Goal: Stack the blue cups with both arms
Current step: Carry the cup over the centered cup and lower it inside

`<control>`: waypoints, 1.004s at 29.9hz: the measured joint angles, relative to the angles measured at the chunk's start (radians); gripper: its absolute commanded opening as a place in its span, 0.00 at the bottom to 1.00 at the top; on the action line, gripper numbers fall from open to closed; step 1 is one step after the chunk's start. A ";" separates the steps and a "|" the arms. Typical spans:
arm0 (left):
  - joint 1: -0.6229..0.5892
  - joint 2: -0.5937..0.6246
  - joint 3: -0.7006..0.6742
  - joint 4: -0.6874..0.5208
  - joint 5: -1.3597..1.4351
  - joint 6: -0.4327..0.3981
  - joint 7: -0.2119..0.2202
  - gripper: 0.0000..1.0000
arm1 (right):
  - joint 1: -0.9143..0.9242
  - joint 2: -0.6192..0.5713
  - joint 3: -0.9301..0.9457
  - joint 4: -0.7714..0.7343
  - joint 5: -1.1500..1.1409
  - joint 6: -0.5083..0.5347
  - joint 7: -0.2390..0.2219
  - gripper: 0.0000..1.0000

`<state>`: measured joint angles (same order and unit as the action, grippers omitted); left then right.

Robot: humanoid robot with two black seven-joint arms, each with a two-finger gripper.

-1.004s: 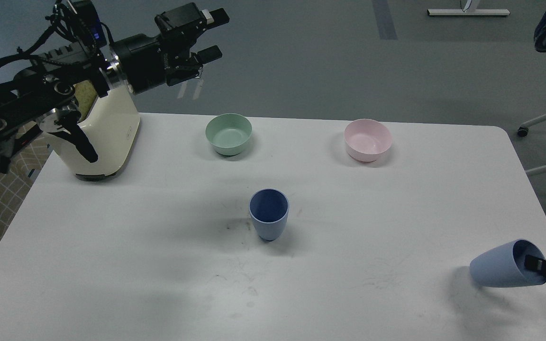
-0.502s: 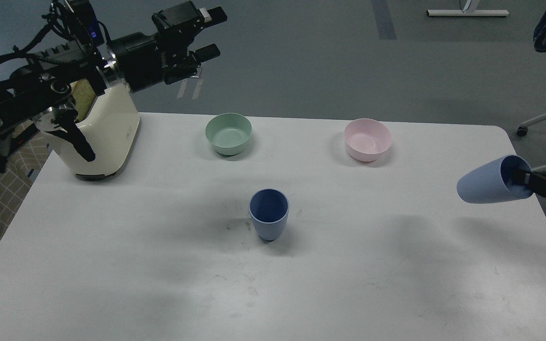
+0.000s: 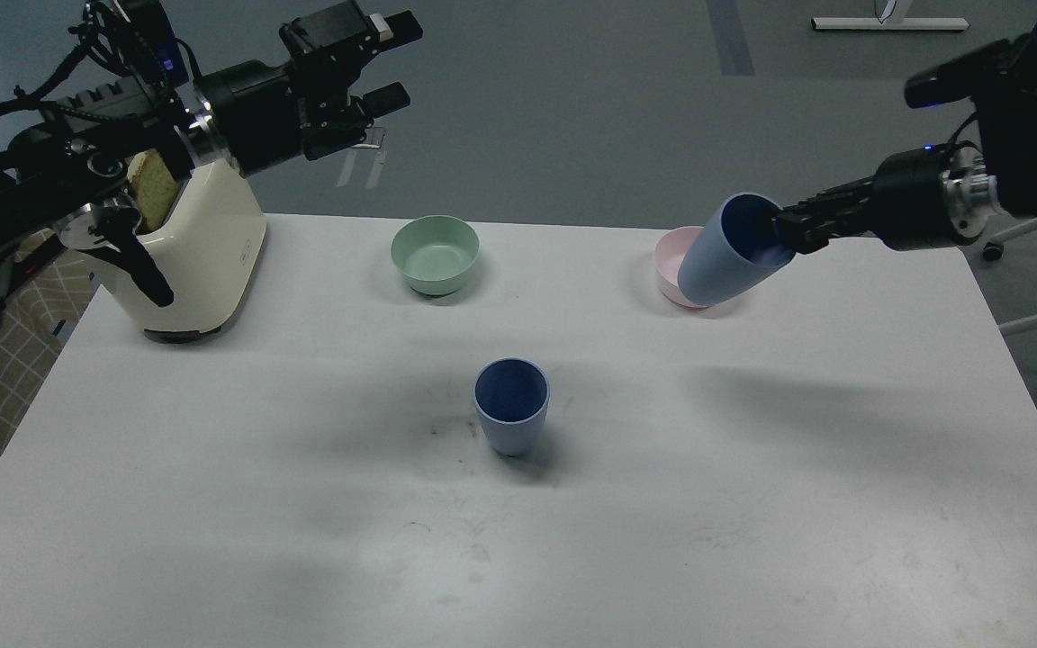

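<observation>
Clenched on the rim of one blue cup [image 3: 727,255], the right fingers [image 3: 787,229] now hold it high over the far right of the counter [image 3: 752,504], where a second ago that cup hung low by the near right edge with only the fingertips in view. It is tilted, mouth toward the right arm and base pointing left and down, and from this view it overlaps the pink bowl [image 3: 670,261], hiding most of it; whether cup and bowl touch cannot be told. Much more of the right arm has come into sight from the right. On the left, the left fingers [image 3: 383,63] stay spread apart and hold nothing, raised beyond the far left corner, having drawn slightly left since earlier. Standing upright near the middle of the counter, the other blue cup [image 3: 511,407] has not moved, and its dark inside looks empty. At the far side the green bowl [image 3: 435,253] is empty as well. At far left, the cream toaster [image 3: 190,252] holds a slice of bread [image 3: 151,184] in its slot.
</observation>
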<state>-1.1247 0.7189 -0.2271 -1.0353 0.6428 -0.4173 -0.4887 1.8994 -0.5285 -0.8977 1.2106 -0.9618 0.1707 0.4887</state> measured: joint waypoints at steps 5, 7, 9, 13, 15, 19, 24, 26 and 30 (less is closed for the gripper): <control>0.000 -0.001 0.000 0.000 0.000 0.000 0.000 0.96 | 0.101 0.216 -0.069 0.016 0.104 -0.002 0.000 0.00; 0.000 -0.001 0.000 0.000 0.000 0.000 0.000 0.96 | 0.131 0.293 -0.087 0.016 0.141 -0.002 0.000 0.00; -0.001 0.000 0.000 0.000 0.000 -0.001 0.000 0.96 | 0.149 0.362 -0.099 0.016 0.174 -0.002 0.000 0.00; -0.003 0.002 -0.001 0.000 -0.001 -0.002 0.000 0.96 | 0.165 0.490 -0.119 0.016 0.219 -0.002 0.000 0.00; -0.003 0.005 -0.001 0.000 -0.002 -0.002 0.000 0.96 | 0.166 0.515 -0.127 0.015 0.229 -0.003 0.000 0.00; -0.002 0.011 -0.001 0.000 -0.002 -0.002 0.000 0.96 | 0.167 0.527 -0.135 0.010 0.244 -0.012 0.000 0.00; -0.002 0.013 -0.001 -0.002 -0.002 -0.002 0.000 0.96 | 0.167 0.529 -0.136 0.006 0.291 -0.014 0.000 0.00; -0.001 0.013 -0.001 -0.002 -0.002 -0.002 0.000 0.96 | 0.167 0.529 -0.137 0.006 0.306 -0.015 0.000 0.00; -0.001 0.013 -0.001 -0.002 -0.002 -0.002 0.000 0.96 | 0.167 0.529 -0.140 0.005 0.314 -0.015 0.000 0.00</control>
<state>-1.1260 0.7323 -0.2286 -1.0370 0.6412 -0.4188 -0.4887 2.0663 0.0000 -1.0382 1.2160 -0.6477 0.1561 0.4886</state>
